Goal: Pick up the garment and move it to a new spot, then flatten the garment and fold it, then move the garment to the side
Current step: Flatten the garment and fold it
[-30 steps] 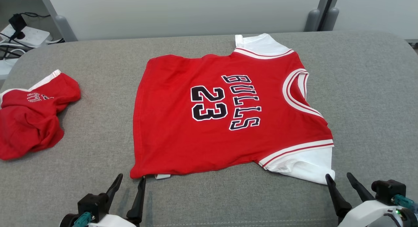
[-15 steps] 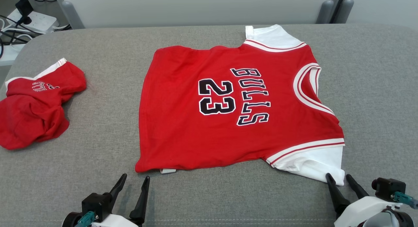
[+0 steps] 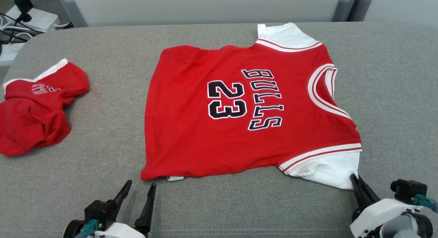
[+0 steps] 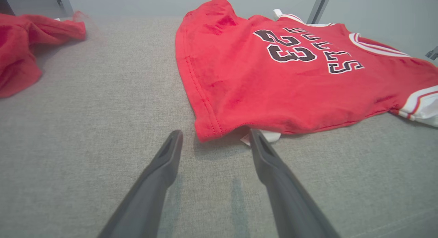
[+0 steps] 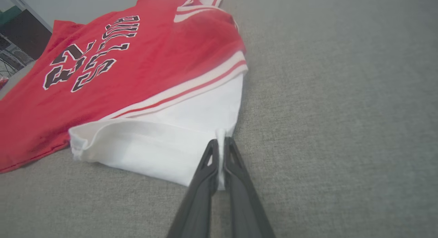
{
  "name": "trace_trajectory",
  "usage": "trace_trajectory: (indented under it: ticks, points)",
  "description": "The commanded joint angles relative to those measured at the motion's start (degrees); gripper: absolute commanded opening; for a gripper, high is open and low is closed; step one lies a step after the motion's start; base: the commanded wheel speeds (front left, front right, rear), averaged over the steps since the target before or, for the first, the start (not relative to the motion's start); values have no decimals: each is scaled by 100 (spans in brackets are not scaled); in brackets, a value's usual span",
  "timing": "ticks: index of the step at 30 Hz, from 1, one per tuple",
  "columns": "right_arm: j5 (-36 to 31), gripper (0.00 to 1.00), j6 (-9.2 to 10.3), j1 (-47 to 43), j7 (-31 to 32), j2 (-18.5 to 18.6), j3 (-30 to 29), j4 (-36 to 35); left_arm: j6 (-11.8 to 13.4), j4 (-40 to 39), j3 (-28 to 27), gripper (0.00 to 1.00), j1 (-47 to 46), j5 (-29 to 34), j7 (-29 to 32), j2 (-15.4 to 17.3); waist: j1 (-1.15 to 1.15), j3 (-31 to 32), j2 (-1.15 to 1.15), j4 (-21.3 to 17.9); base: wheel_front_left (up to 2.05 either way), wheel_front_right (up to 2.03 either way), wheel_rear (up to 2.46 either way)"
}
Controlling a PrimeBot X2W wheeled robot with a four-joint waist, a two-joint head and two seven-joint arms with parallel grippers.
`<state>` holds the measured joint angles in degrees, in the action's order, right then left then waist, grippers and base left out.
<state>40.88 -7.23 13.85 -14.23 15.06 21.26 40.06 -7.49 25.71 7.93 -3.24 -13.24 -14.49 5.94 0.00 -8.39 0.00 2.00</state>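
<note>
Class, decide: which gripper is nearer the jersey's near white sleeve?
Right. The right gripper is shut on that white sleeve at its corner; the left gripper stands open by the Bulls jersey at its red hem corner, well away from the sleeve.

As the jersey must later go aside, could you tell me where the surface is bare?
Widest bare stretch of the grey padded surface: right of the Bulls jersey. A narrower strip lies between the jersey and the crumpled red garment. Crowded near edge: left gripper open by the hem corner, right gripper shut on the white sleeve.
</note>
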Motion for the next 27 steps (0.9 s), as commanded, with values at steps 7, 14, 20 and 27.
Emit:
trace_trajectory:
  ticks: [7,14,20,27]
  points:
    - [-274,0,-25,-109,-77,328,-53,-770,0,-111,-156,100,-264,-63,-51,68,0,26,0,-87,0,0,0]
    - [-379,0,-25,-264,-77,457,38,-856,0,-83,-121,100,-305,-88,-51,83,0,45,0,-185,0,0,0]
    - [-396,16,-25,-277,-77,463,151,-751,0,-47,-46,100,-343,-143,-51,70,0,34,0,-251,0,0,0]
    - [-386,27,-25,-208,-77,414,219,-630,0,-20,-5,100,-356,-195,-51,96,0,1,0,-226,0,0,0]
